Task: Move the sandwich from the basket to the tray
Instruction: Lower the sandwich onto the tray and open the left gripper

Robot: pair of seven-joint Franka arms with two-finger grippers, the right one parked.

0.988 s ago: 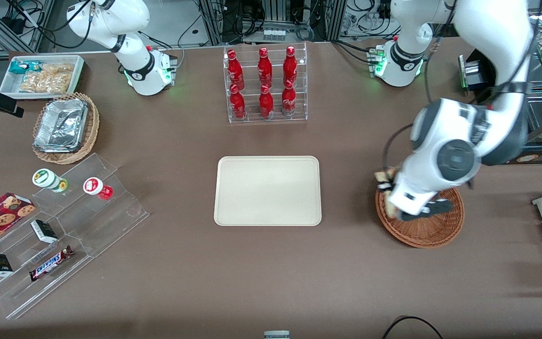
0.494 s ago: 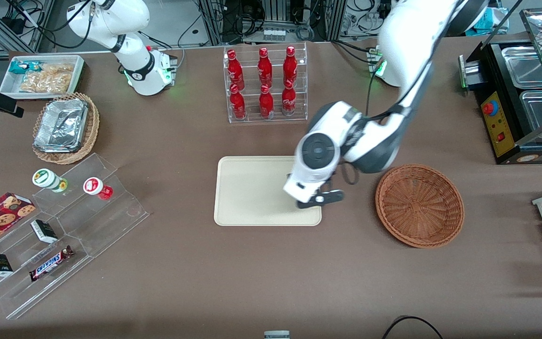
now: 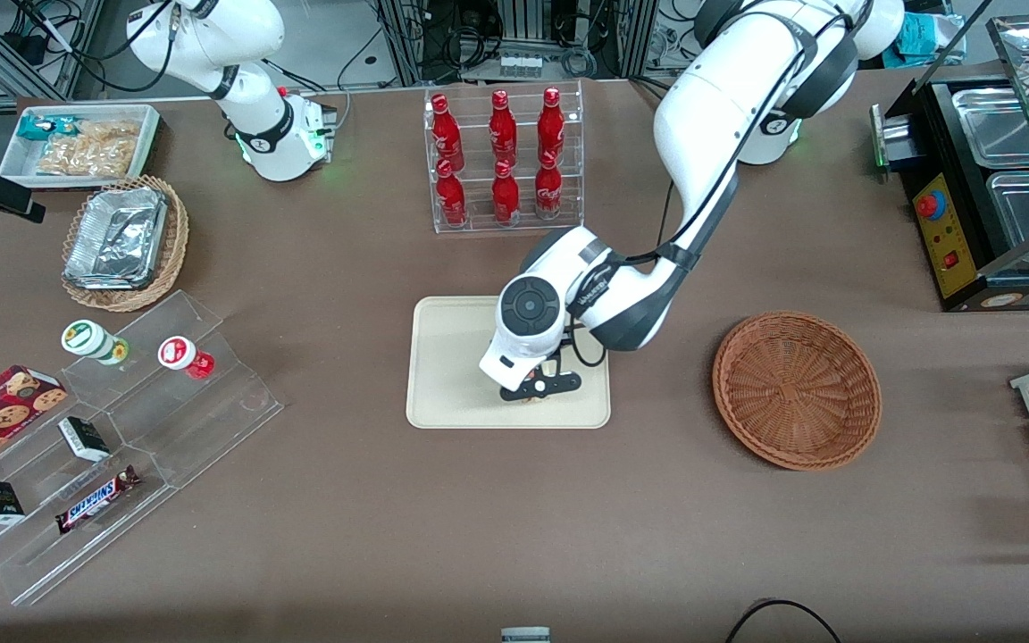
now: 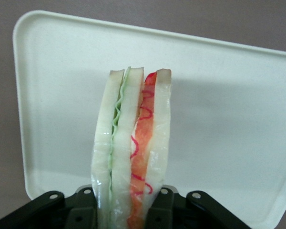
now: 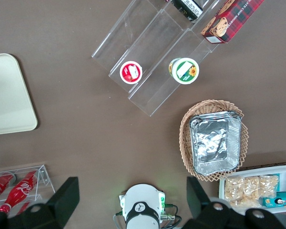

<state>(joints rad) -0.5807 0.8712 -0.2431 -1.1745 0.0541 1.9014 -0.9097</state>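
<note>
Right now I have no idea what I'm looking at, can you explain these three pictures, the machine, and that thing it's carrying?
These are two white robot arms at a brown table. One picture looks down from the front; the other two come from cameras on the arms' wrists. The working arm's gripper is over the cream tray, its jaws shut on a wrapped sandwich with green and red filling. The round brown basket beside the tray is empty. Red bottles stand in a clear rack, farther from the front camera.
</note>
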